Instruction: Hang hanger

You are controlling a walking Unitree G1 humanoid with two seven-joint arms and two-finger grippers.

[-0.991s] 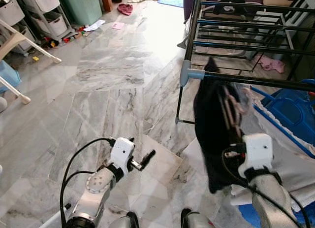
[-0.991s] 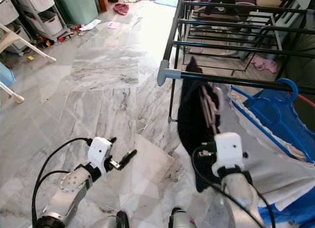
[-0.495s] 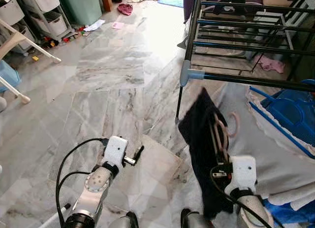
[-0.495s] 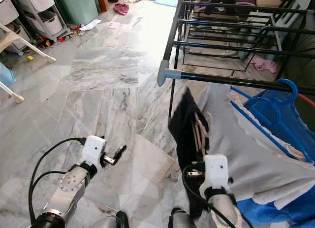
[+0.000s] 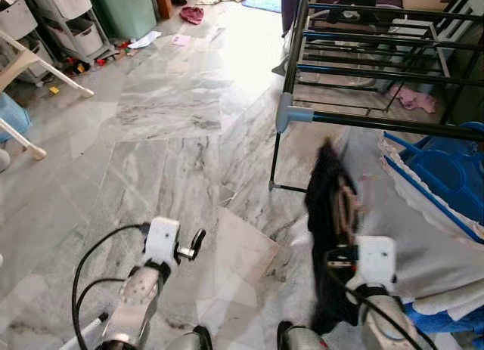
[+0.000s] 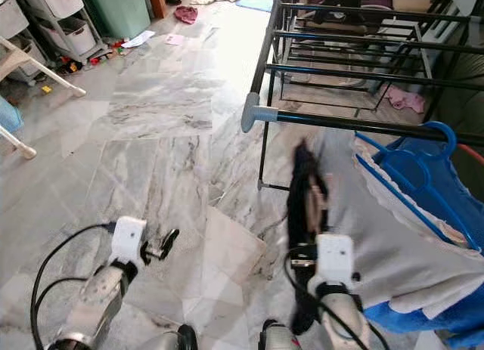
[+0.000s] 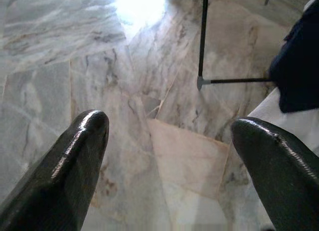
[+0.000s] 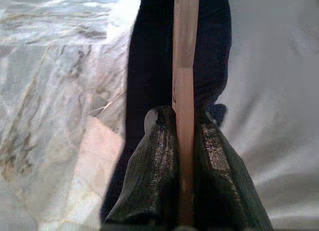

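One step is complete: the right gripper (image 8: pixel 184 141) has its jaws clenched on the pink hanger (image 8: pixel 185 66), which carries a dark garment (image 5: pixel 327 206). Hanger and garment sit below the drying rack rail (image 5: pixel 393 125), not yet hooked. Lifting and hooking remain. The left gripper (image 7: pixel 169 141) idles, jaws released, above the marble floor (image 5: pixel 166 123).
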